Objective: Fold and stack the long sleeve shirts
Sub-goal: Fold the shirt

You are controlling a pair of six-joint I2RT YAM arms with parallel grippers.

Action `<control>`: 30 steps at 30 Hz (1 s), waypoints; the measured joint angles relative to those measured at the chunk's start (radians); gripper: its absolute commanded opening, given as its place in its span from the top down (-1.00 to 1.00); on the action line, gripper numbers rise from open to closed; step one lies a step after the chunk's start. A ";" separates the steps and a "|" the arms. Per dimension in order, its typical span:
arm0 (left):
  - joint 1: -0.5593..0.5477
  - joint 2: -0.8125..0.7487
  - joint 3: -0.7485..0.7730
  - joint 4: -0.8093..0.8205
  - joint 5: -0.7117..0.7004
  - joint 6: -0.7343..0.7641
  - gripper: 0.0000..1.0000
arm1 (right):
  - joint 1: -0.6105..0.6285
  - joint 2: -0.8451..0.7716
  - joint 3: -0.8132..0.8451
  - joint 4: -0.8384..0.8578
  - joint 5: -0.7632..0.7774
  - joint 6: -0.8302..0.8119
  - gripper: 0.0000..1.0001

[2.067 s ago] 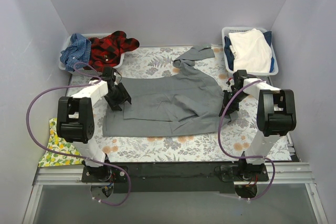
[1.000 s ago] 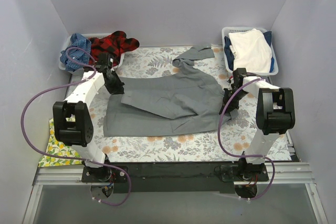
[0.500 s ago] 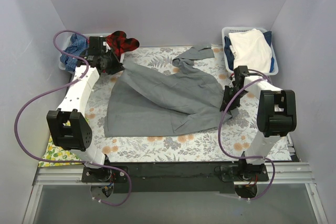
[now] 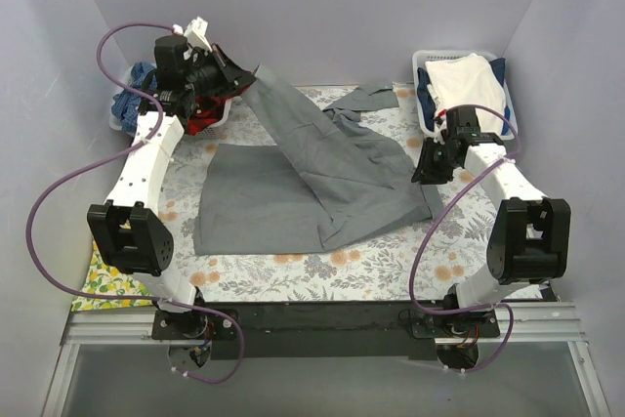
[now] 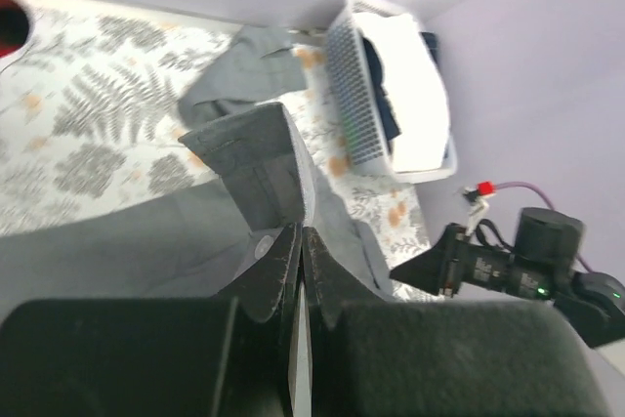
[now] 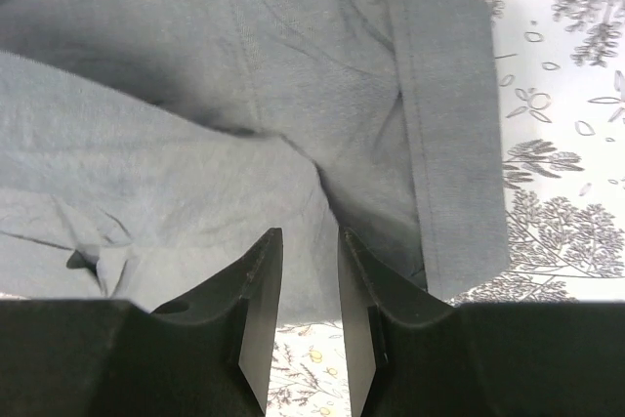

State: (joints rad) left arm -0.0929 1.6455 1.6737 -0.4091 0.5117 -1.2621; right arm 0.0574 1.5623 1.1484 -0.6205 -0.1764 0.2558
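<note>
The grey long sleeve shirt point(image 4: 293, 192) lies spread on the fern-print cover. One of its edges is pulled up into a slanted sheet toward the back left. My left gripper point(image 4: 239, 80) is high at the back left, shut on that raised edge. The left wrist view shows the grey cloth point(image 5: 264, 158) pinched between the closed left gripper point(image 5: 301, 231). My right gripper point(image 4: 422, 168) hovers over the shirt's right edge, open, with nothing between its fingers point(image 6: 259, 271); grey cloth point(image 6: 244, 95) lies below. A red-black plaid shirt point(image 4: 200, 122) and a blue checked one point(image 4: 132, 100) sit at the back left, partly hidden by the arm.
A white basket point(image 4: 420, 58) at the back right holds white and dark blue cloth, and it also shows in the left wrist view as the basket point(image 5: 352, 95). A yellow lemon-print cloth point(image 4: 98, 285) hangs off the front left corner. The fern-print cover point(image 4: 293, 275) spans the table.
My left gripper has risen toward the back left, dragging the shirt's edge up with it. My right gripper has opened, let go of the shirt's right edge and lifted slightly.
</note>
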 measured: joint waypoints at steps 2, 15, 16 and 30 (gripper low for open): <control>-0.004 0.010 0.031 0.027 0.028 -0.004 1.00 | 0.010 0.000 0.001 0.003 -0.013 -0.007 0.25; -0.015 0.011 0.047 0.080 0.129 -0.021 0.95 | 0.204 0.088 -0.008 0.037 -0.140 -0.064 0.30; -0.016 0.011 0.047 0.081 0.131 -0.021 0.95 | 0.203 0.088 -0.020 0.040 -0.138 -0.059 0.30; -0.018 0.004 0.014 0.086 0.106 -0.021 0.97 | 0.193 0.052 -0.103 0.030 -0.076 -0.026 0.31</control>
State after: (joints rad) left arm -0.1108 1.6493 1.6875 -0.3233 0.6182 -1.2835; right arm 0.2504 1.6146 1.0451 -0.5903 -0.2527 0.2298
